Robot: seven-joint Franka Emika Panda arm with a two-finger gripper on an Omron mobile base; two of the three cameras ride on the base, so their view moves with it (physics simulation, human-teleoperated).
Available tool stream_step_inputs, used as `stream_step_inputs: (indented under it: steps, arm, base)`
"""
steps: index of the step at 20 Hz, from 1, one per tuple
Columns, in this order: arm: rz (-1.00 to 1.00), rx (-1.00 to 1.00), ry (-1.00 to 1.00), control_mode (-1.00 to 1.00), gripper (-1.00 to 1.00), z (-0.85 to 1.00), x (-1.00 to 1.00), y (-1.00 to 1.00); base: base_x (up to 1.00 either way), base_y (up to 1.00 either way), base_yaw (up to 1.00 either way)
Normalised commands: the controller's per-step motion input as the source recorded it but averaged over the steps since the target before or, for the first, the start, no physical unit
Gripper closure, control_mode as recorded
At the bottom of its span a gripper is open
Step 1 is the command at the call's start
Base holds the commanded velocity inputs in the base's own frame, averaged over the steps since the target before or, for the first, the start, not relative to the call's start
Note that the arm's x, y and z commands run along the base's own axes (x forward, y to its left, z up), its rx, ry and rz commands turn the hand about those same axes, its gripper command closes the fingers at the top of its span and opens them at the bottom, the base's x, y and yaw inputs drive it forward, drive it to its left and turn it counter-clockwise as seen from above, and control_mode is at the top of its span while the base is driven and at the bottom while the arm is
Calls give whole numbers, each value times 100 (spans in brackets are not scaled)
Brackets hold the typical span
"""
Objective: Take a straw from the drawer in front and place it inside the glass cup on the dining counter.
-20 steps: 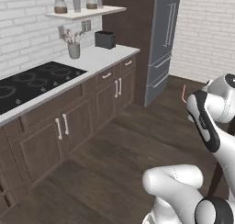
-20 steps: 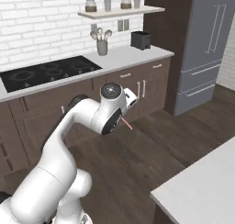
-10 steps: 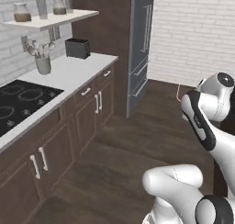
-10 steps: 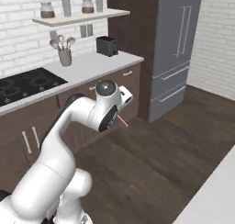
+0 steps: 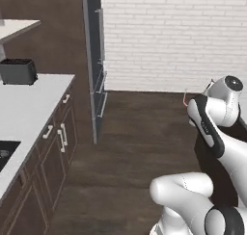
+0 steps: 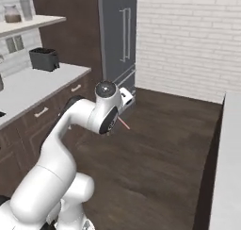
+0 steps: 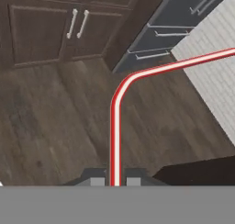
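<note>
My gripper [image 7: 114, 182] is shut on the red-pink straw [image 7: 114, 126], which rises between the two fingertips [image 7: 96, 181] and bends off toward the upper right. In the right base view the straw [image 6: 124, 124] pokes out below the white hand, over the wooden floor. From the left base view a short red piece of the straw [image 5: 185, 99] shows beside the arm's upper joint. The dining counter [image 6: 230, 168] is the white slab along the right edge. The glass cup is out of view. Dark brown drawer fronts [image 5: 65, 99] sit shut in the cabinet run; which one is the task's drawer I cannot tell.
A tall grey fridge [image 6: 120, 36] stands between the cabinet run and a white brick wall [image 5: 169, 36]. A black toaster [image 6: 44, 58] sits on the white countertop [image 5: 29, 104] at the left. Dark wooden floor [image 6: 155, 158] lies between the cabinets and the dining counter.
The whole picture has swung as the base turns: cooktop and shelf slid off to the left, fridge, brick wall and dining counter shifted too. The gripper stays shut on the straw.
</note>
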Motion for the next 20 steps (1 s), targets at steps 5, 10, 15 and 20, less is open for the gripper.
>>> stream_step_inputs:
  steps: [5, 10, 15, 20]
  arm:
    - [0, 0, 0, 100, 100, 0, 0, 0]
    - [0, 0, 0, 100, 100, 0, 0, 0]
    - [0, 0, 0, 100, 100, 0, 0, 0]
    - [0, 0, 0, 100, 100, 0, 0, 0]
  base:
    - [100, 33, -58]
    - [100, 31, -55]
    - [100, 26, -51]
    - [100, 30, -48]
